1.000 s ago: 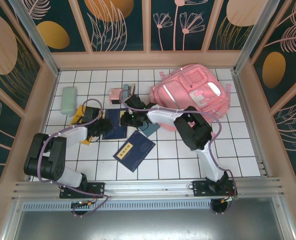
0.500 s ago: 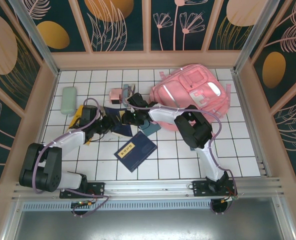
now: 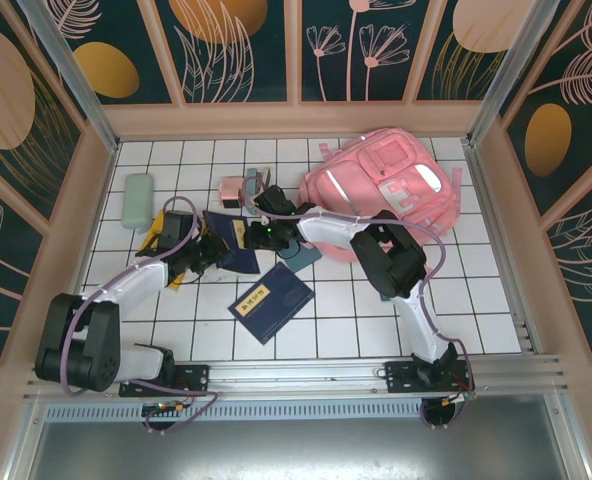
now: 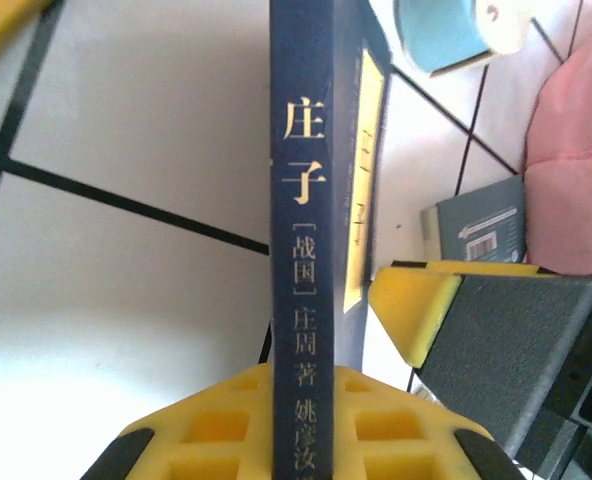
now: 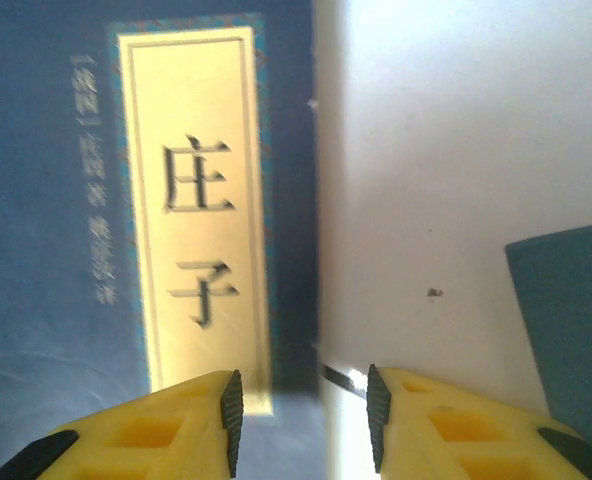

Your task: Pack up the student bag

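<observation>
The student bag (image 3: pixel 381 185), a big soft pink backpack with a pale shiny stripe and pink straps, lies at the far right of the white tiled tabletop (image 3: pixel 476 300), with both arms reaching just left of it. The left wrist view shows the left gripper (image 4: pixel 298 385) clamped on a dark blue book (image 4: pixel 298 200) with its spine facing the camera. The right wrist view shows the right gripper (image 5: pixel 303 400) partly open over the book's cover edge

Robotics lab cell, white gridded tabletop (image 3: pixel 356 320), aluminium frame posts (image 3: pixel 68 70), floral printed wall panels (image 3: pixel 236 50), two bolted-down robot arms (image 3: pixel 126 285)
</observation>
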You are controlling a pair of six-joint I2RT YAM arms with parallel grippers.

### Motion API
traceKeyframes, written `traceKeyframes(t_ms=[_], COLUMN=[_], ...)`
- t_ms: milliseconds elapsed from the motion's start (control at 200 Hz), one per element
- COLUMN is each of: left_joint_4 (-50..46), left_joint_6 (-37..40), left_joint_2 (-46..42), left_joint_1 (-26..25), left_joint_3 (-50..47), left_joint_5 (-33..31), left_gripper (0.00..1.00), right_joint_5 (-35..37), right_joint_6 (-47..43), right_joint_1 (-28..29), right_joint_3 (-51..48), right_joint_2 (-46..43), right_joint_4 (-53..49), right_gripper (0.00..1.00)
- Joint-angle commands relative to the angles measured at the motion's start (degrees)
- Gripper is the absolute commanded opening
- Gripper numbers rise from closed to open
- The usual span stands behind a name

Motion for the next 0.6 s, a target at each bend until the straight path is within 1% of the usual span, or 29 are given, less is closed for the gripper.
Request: traceKeyframes(t_ms=[0,135,265,325,445,595], left_joint_4=[-2.43,-2.65,-2.52,-2.39,-1.92,-0.58], left_joint_6=[2.41,3.64,5.43,5.78,6.11,5.61], left_joint_2=[-2.74,-3.35,-2.44,-2.29,-2.01,-0.87], left_joint_1=[0.17,0.08,0.13,0.12,0.13,0.09], left_joint_3=[3.00,5.53,8.60,9.72,10.98,11.49], left_joint_5=[-2.40,-1.12,1.97,2.50,3.29,4.94], left_gripper=[0.00,0.00,0.00,0.00,0.00,0.00], right_joint_5=[6.73,15.40,22.59,24.55,25.89,27.68], right_joint_6=[-6.22,-11.45,-15.44,-17.42,-20.13,-23.66], right_joint_1=[-0.08,-1.48,-4.72,-7.01,-11.82,-15.12], right_joint_3=[2.29,0.75,-3.66,-6.21,-8.59,-10.98], right_joint_2=[-7.92,-13.18,-18.90,-21.05,-21.89,-20.86], right_joint_4=[-4.16,-8.03,-9.56,-9.82,-11.58,-10.95], right_gripper=[0.41,0.43,0.44,0.44,0.43,0.43])
